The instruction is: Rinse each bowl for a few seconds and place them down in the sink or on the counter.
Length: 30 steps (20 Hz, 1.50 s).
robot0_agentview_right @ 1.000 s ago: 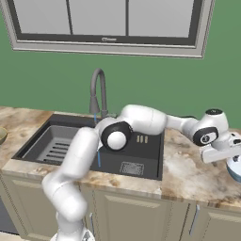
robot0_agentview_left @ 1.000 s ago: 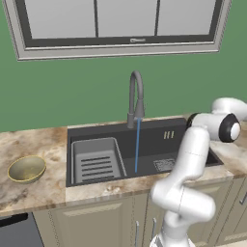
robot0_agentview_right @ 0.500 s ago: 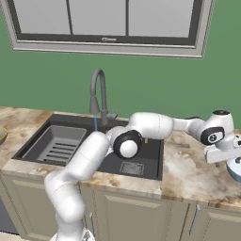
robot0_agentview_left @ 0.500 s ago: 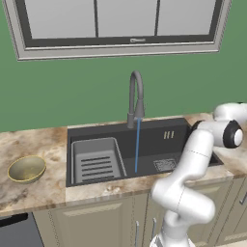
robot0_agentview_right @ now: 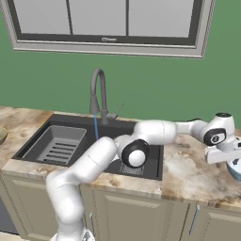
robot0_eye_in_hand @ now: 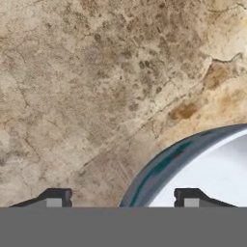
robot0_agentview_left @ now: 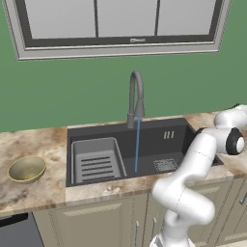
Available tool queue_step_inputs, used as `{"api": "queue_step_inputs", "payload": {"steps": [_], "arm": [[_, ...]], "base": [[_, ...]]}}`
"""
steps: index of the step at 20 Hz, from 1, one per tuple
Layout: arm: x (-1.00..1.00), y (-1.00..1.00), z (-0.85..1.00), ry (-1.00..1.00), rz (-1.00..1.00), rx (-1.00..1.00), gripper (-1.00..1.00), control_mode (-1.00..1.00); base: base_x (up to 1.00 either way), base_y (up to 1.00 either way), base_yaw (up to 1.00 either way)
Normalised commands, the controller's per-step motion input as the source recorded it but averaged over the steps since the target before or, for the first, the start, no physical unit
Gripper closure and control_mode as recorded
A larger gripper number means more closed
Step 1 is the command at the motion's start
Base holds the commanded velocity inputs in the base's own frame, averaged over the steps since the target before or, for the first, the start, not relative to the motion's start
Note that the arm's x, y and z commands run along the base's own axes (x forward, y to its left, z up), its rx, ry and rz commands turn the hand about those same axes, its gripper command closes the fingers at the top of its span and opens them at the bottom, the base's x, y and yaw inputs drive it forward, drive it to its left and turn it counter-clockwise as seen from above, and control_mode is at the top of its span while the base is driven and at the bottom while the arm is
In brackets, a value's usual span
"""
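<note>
The gripper (robot0_eye_in_hand: 122, 201) hangs with jaws apart astride the rim of the blue bowl (robot0_eye_in_hand: 202, 169), one fingertip outside, one over the pale inside. That bowl sits on the counter (robot0_agentview_right: 188, 172) right of the sink (robot0_agentview_left: 159, 137), where the faucet (robot0_agentview_left: 136, 96) runs; the gold bowl (robot0_agentview_left: 26, 168) rests on the counter left of it.

Wall (robot0_agentview_left: 62, 91): green | Window (robot0_agentview_left: 116, 24): grey-framed, three panes, above counter | Cabinets (robot0_agentview_right: 136, 214): tan doors below counter front edge
</note>
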Motion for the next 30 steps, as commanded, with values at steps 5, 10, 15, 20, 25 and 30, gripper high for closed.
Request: {"api": "queue_step_inputs", "payload": {"steps": [5, 10, 15, 20, 25, 30], "arm": [[0.1, -0.29, -0.11, -0.03, 0.02, 0.01, 1.0, -1.0], [-0.08, -0.16, 0.03, -0.11, 0.02, 0.08, 1.0, -1.0], [-0.63, 0.28, 0.15, -0.16, 0.0, 0.13, 1.0, -1.0], [-0.63, 0.89, 0.23, -0.23, 0.0, 0.02, 1.0, -1.0], [-0.42, 0.98, 0.18, -0.33, 0.0, -0.02, 1.0, -1.0], [-0.29, 0.99, 0.03, -0.33, 0.04, -0.05, 1.0, -1.0]], "base": [[0.0, 0.0, 0.0], [0.0, 0.0, 0.0], [0.0, 0.0, 0.0], [0.0, 0.0, 0.0], [0.0, 0.0, 0.0], [0.0, 0.0, 0.0]]}}
